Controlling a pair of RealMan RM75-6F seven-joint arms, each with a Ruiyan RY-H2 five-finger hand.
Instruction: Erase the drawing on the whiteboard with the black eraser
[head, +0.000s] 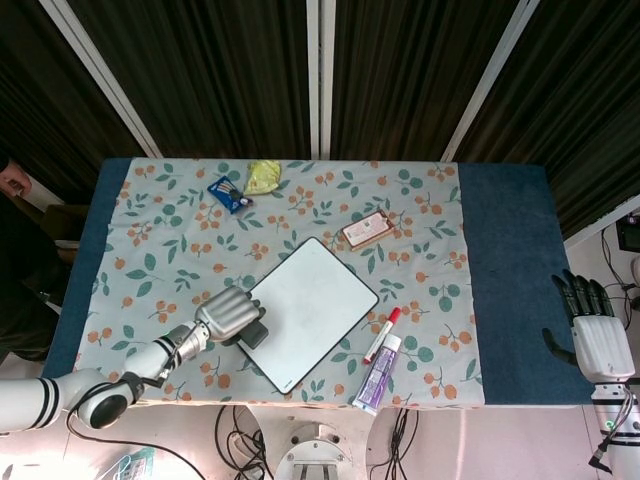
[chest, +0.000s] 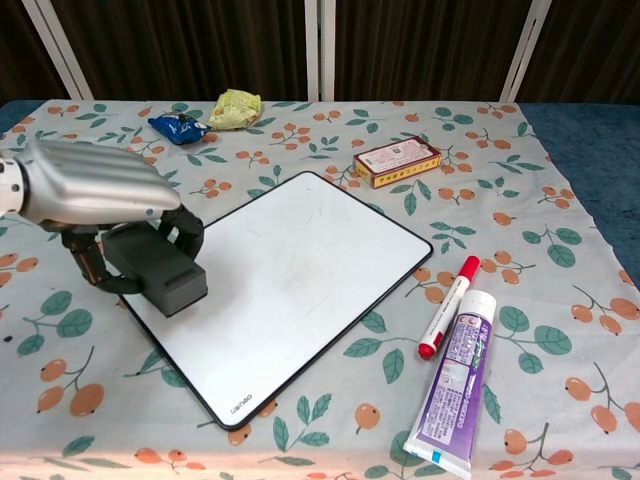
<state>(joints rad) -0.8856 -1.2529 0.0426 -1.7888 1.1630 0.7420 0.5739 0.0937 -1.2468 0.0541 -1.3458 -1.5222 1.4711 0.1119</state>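
The left hand (chest: 95, 190) gripped the eraser (chest: 155, 268) at the whiteboard's (chest: 300, 270) left edge. The right hand (head: 595, 335) hung off the surface (head: 510, 260), released, fingers apart.

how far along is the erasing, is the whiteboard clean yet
Mostly done, by the look of it: the whiteboard surface shows plain white with no drawing visible in either view. In hand: the left hand grips the black eraser at the board's left edge. The right hand hangs idle off the table's right side. Left: possibly a final check for faint marks, then setting the eraser down.
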